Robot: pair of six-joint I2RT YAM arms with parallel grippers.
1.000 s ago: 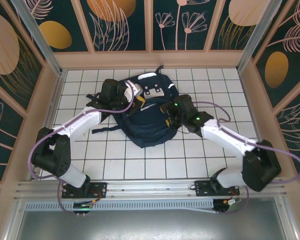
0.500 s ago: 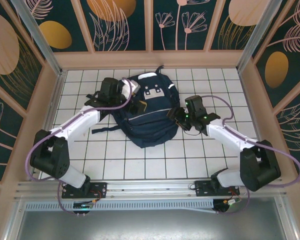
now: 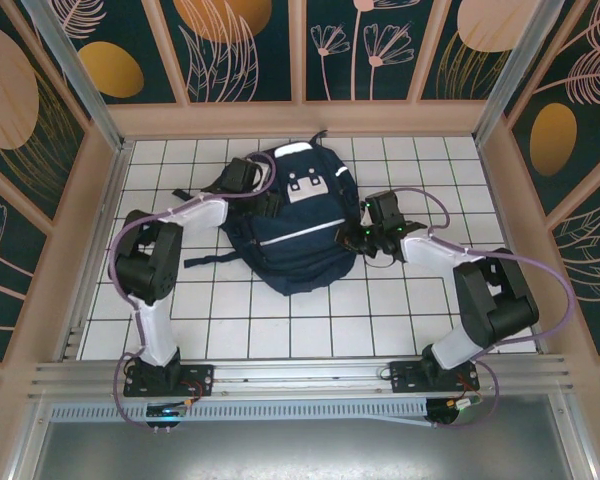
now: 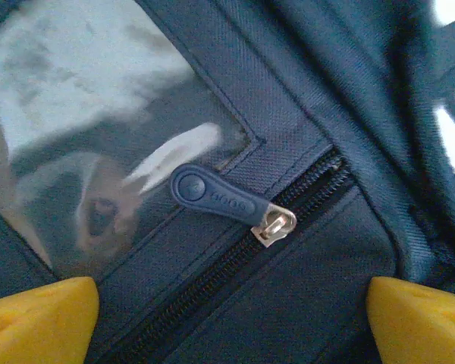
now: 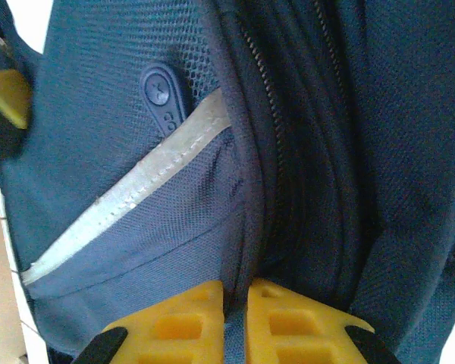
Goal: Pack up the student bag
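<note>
The navy student bag (image 3: 298,240) lies front-up in the middle of the tiled table, its white buckle patch (image 3: 305,184) toward the far side. My left gripper (image 3: 263,197) hovers over the bag's upper left, open, with its yellow fingertips (image 4: 38,318) wide apart. Between them runs a dark zipper, with a blue pull tab (image 4: 212,196) and metal slider (image 4: 275,224). My right gripper (image 3: 355,238) is at the bag's right edge, and its yellow fingers (image 5: 174,326) are shut on a fold of the bag's fabric (image 5: 236,303). Beside that fold are another blue pull tab (image 5: 163,95) and a white reflective stripe (image 5: 136,193).
A dark strap (image 3: 210,260) trails from the bag onto the white tiles at the left. Wooden walls (image 3: 300,118) enclose the table on three sides. Bare tiles (image 3: 300,330) lie between the bag and the arm bases.
My left gripper let go and opened, and that arm folded back toward the left. My right gripper came down at the bag's right edge and closed on the fabric.
</note>
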